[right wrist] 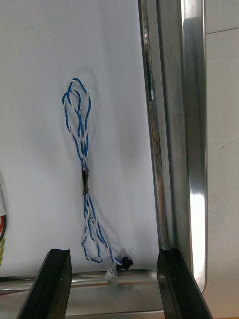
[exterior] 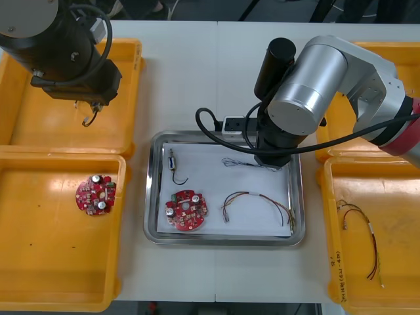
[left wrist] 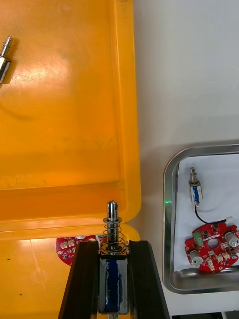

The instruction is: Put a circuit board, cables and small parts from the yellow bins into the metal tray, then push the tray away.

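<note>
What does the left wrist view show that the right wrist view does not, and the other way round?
Left wrist view, not the right: the left tool shut on a spring-loaded small metal part above a yellow bin, plus a red circuit board. Right wrist view, not the left: the open right tool over a twisted blue and white cable. Both: the metal tray, white inside.
</note>
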{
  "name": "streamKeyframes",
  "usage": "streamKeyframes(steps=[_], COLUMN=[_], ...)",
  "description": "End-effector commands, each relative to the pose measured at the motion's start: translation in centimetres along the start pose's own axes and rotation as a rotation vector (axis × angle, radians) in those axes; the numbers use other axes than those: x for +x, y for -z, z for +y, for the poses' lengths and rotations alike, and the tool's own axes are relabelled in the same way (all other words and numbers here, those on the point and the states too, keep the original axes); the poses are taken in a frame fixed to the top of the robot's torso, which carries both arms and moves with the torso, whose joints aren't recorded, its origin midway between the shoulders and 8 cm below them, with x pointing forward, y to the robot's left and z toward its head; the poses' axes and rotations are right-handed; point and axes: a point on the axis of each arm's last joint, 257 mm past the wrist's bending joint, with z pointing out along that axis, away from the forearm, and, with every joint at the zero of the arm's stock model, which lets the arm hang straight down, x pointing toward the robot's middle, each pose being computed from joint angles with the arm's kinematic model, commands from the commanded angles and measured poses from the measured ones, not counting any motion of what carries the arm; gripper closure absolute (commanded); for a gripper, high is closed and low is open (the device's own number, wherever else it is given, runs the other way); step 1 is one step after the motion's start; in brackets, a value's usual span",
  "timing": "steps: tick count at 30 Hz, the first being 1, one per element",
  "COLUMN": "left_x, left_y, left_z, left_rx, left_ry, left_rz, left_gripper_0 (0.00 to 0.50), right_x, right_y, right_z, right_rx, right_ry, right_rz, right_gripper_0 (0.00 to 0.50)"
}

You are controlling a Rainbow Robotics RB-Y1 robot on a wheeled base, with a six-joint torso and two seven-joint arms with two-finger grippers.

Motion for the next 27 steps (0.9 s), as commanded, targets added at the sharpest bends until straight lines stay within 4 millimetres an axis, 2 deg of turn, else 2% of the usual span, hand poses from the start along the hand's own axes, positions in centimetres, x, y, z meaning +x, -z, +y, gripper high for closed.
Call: streamKeyframes(steps=[1,10,20,27], left_x=[-1.2,-1.1,-1.0,-1.0], left_y=[2.0,2.0,2.0,2.0], left_z=[-2.0,-2.1,-2.3,-2.8], left_rx=[0.02,0.022,0.031,0.047], left_ry=[-0.017,-0.017,-0.017,-0.006], left_rz=[-0.048,-0.046,-0.042,-0.042], left_gripper_0=[0.5,0.5,0.5,0.498], right_x=[-0.1,1.2,2.9,3.4], right_y=[1.7,4.0,9.4,13.7], right_z=[-1.5,-1.4,-1.3,-3.1], right_rx=[0.049,0.014,-0.003,0.058], right_ry=[0.055,-0.015,-0.228,-0.365], right_rz=[0.008,0.047,0.078,0.002], right_gripper_0=[0.0,0.0,0.0,0.0])
